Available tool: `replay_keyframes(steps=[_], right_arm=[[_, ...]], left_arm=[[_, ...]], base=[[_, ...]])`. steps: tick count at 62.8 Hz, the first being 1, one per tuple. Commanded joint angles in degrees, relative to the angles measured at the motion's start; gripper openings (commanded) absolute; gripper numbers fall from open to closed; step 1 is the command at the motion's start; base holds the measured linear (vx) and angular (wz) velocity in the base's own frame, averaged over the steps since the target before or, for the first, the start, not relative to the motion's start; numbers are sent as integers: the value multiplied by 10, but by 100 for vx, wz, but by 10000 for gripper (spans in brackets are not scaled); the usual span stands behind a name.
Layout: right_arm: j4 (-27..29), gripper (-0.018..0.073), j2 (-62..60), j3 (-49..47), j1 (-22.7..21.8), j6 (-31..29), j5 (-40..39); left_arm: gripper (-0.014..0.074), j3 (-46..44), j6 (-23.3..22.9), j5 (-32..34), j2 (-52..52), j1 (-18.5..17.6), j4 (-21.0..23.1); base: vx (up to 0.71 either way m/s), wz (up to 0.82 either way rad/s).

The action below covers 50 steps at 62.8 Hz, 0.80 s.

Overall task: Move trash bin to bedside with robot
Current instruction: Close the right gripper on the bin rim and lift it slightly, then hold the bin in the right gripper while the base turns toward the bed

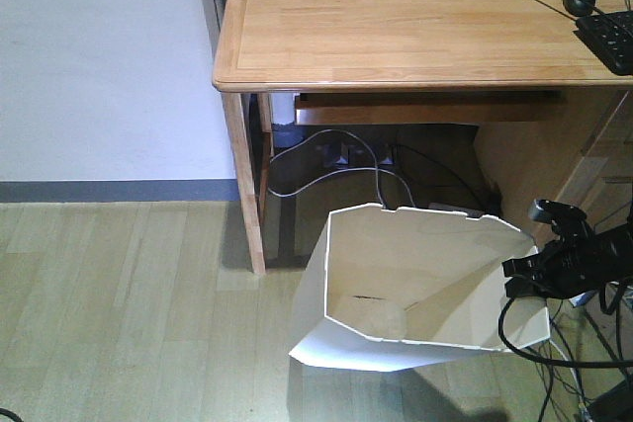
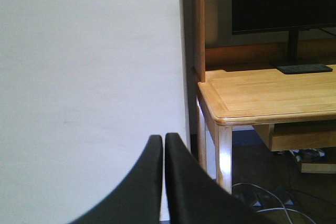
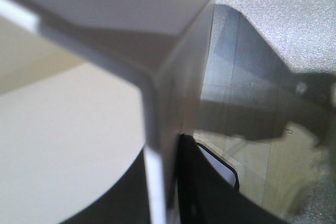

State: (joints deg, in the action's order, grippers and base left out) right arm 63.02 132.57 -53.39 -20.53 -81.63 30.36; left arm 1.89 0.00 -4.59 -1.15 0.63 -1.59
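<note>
front view: the trash bin (image 1: 415, 284) hangs above pale wood flooring (image 1: 119, 303) just in front of the wooden desk (image 1: 396, 27), with the right gripper (image 1: 524, 269) at its rim. no bed shows, so the carry looks barely begun.
left wrist: the left gripper (image 2: 164, 177) is pinched together, empty, facing a white wall (image 2: 79, 77).
right wrist: jaws clamp the bin's side.

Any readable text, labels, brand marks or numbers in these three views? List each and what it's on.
No legible text in any view.
Keyboard on the desk: key legends too small to read.
Trash bin: plain white, no label visible.
Monitor: screen dark, no brand mark visible.
</note>
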Motion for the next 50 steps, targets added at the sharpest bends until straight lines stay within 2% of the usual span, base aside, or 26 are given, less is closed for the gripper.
replay_keyframes(steps=[1, 50], right_arm=[[35, -4, -42, -7, -4, 0, 115], [35, -4, -42, -7, -4, 0, 116]], left_arm=[[-6, 7, -8, 43, -4, -4, 5], [-6, 7, -8, 43, -4, -4, 5]], base=[[0, 0], [-1, 6]])
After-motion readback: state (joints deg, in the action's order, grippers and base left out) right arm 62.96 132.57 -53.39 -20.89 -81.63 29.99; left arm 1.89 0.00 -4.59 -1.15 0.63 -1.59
